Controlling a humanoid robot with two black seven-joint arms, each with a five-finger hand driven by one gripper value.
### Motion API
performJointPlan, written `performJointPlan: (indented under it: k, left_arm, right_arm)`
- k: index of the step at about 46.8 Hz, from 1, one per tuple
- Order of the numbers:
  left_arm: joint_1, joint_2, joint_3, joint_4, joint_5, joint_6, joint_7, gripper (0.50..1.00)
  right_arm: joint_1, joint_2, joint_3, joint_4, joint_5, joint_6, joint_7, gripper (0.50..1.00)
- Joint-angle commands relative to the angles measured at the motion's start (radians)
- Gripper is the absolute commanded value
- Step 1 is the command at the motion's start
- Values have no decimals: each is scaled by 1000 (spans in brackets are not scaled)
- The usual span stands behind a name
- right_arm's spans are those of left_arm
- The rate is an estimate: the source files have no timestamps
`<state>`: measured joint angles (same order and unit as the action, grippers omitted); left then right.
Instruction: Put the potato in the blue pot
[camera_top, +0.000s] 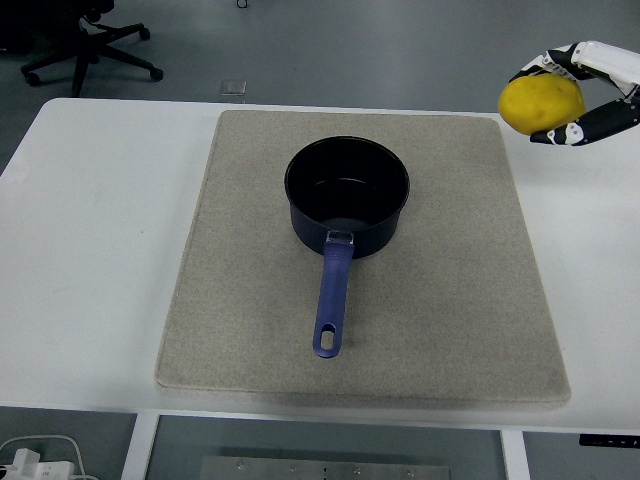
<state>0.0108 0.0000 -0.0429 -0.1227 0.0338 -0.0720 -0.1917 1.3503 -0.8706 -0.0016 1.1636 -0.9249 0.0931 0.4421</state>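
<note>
A dark blue pot (347, 196) stands on the beige mat (450, 300), its blue handle (331, 303) pointing toward the near edge. Nothing shows inside it. The yellow potato (541, 104) hangs high in the air at the upper right, beyond the mat's far right corner, well to the right of the pot. My right hand (570, 95) is shut on it, with white and black fingers (583, 128) curled around its right side. No left hand shows.
The mat covers the middle of the white table (90, 230). An office chair base (90, 45) stands on the floor at the top left. A small square plate (233, 88) lies on the floor behind the table.
</note>
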Motion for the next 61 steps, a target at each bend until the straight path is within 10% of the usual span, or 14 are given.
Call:
performJointPlan:
  k: [1,28,61]
  left_arm:
    - [0,0,0,0,0,0,0,994]
    - [0,0,0,0,0,0,0,994]
    - [0,0,0,0,0,0,0,994]
  right_arm:
    - [33,47,-8,2,0,0,0,500]
    - [156,472,-92,-106,-2,10,-28,500]
    - [38,651,-98,-320,-6,11,-29,500]
